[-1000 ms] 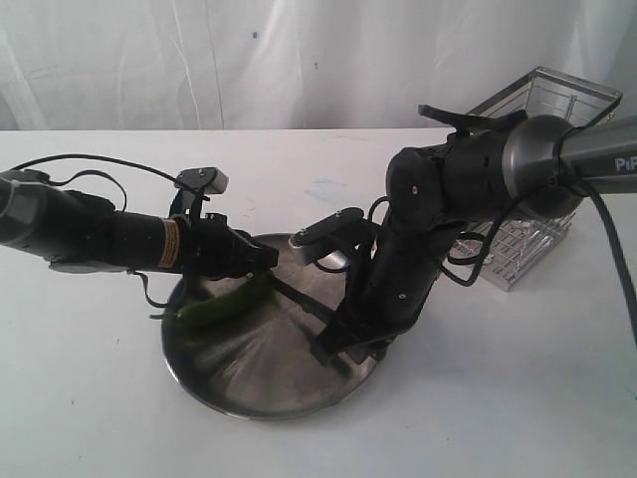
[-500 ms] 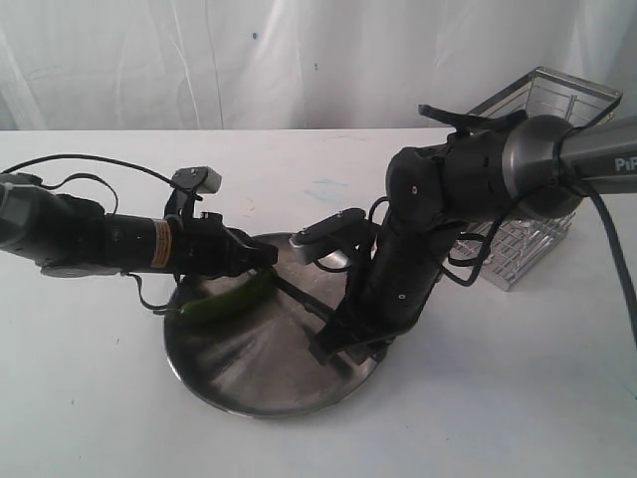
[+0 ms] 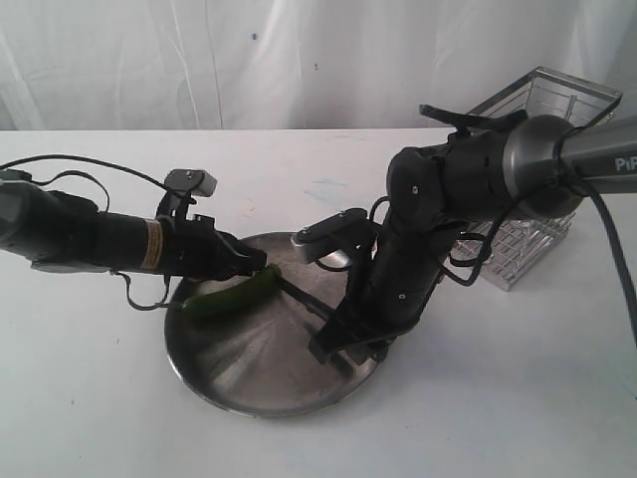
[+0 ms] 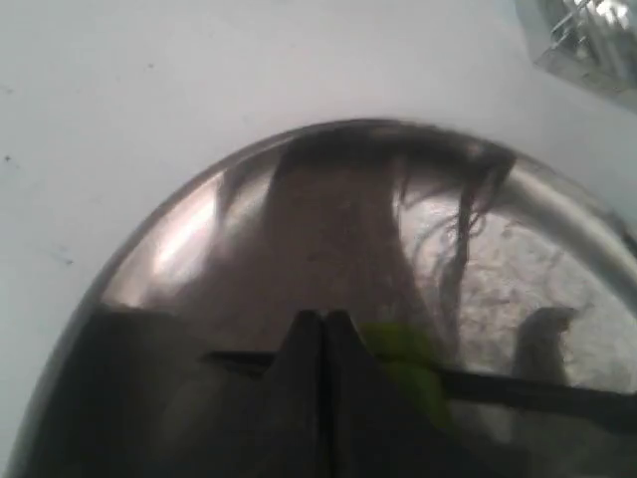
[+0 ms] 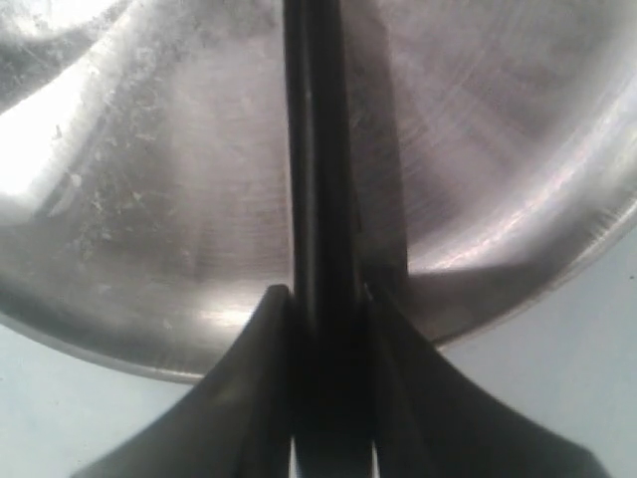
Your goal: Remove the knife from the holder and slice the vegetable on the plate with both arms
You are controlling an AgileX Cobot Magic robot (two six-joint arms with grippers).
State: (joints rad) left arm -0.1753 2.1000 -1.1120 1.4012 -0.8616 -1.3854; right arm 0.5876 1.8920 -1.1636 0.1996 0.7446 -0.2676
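The slender curved green chili pepper (image 3: 234,295) lies on the far left part of the round, scuffed stainless-steel plate (image 3: 239,383), one end beside the tip of the left claw (image 3: 261,261), whose fingers the left wrist view shows pressed together with nothing visible between them; whether they touch the pepper cannot be told. The slim all-black knife (image 3: 299,296) crosses the plate from the right claw (image 3: 343,351), which is clamped on its handle, and its blade reaches the pepper's near end. The main risk, as I judge it, is the pepper rolling or sliding under the blade: it is curved and smooth, the plate is slick, and a closed left claw beside it pins nothing. A sideways push could sweep it over the raised rim onto the white tabletop (image 3: 90,398). The blade also sits close to the left claw, so a stroke toward it could strike the fingers. Downward force near the rim might tip or shift the plate. The tall steel-wire holder (image 3: 537,239) stands behind the right arm, well apart from the cut.
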